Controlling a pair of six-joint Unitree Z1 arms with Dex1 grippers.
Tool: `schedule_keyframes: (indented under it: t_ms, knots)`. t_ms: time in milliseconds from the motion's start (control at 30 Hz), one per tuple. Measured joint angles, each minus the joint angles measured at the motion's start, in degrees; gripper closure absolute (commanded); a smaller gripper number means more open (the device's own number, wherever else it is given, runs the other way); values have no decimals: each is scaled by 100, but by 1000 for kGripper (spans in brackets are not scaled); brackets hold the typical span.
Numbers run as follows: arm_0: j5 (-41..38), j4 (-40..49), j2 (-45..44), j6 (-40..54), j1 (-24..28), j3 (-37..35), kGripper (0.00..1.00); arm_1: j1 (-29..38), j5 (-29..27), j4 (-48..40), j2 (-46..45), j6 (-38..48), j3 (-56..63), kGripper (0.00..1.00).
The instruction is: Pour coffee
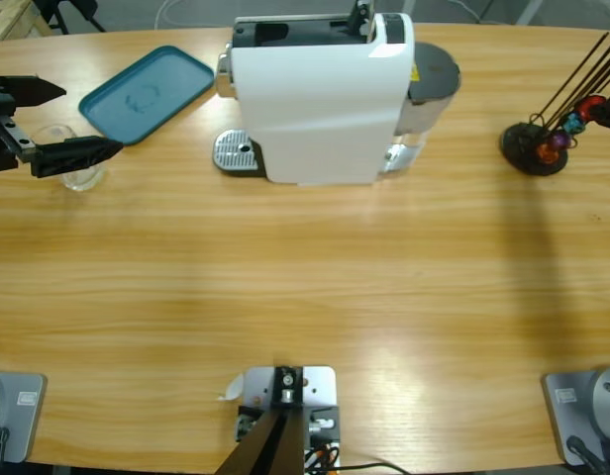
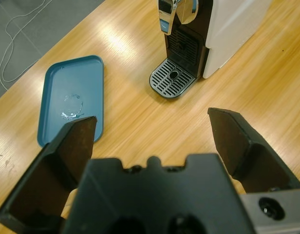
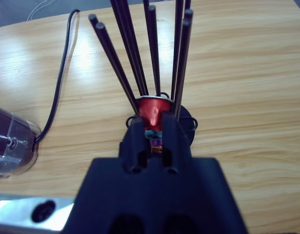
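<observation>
Hovering left gripper (image 1: 87,121) — jaws spread wide, holding nothing.
Glass tumbler (image 1: 75,176) partly under one jaw: prob. light, stiff, slick, fragile — grip mid-wall, gently, keep upright.

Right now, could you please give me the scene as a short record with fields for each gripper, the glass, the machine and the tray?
left gripper: jaws open, at the table's left edge, high above the glass
glass: clear tumbler on the table, partly under one left jaw; contents cannot be told
right gripper: jaws close together at the capsule rack, a red capsule at their tips
capsule rack: black rods on a round base, far right
coffee machine: white, top centre, drip grate bare
tray: blue, nothing on it, left of the machine
</observation>
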Motion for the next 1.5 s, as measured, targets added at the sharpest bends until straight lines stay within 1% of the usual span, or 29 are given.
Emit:
schedule_keyframes:
  t_ms: [33,100,167,367,500,567,667,700,767,1200,1267,1333,1367,1400,1500]
  knots:
    - [0,0,7,-7,0,0,0,-2,0,0,0,0,0,104]
    - [0,0,18,-11,0,0,0,-6,0,0,0,19,0,84]
    - [0,0,35,-13,0,0,0,-6,0,0,-1,79,0,43]
    - [0,0,98,-47,0,0,0,-6,0,3,-5,140,0,46]
    - [0,0,98,-60,0,0,0,-6,0,14,-5,151,0,72]
    - [0,0,98,-61,0,0,0,-6,0,22,-5,151,0,133]
    - [0,0,99,-66,0,0,0,-6,0,34,-5,151,0,180]
    - [0,0,99,-66,0,0,0,-6,0,34,-5,151,0,262]
    - [0,0,99,-66,0,0,0,-6,0,34,-4,151,0,311]
    - [0,-1,101,-67,0,0,0,-6,-11,33,226,123,0,320]
    - [0,-2,116,-67,0,0,0,-6,-30,33,228,112,0,409]
    - [0,-2,131,-67,0,0,0,-6,-32,29,228,112,0,416]
    - [0,-3,136,-67,0,0,0,-6,-32,28,228,112,0,507]
    - [0,-3,143,-67,0,0,0,-6,-32,28,228,112,0,566]
    - [0,-6,157,-67,0,0,0,-6,-32,10,228,112,0,570]
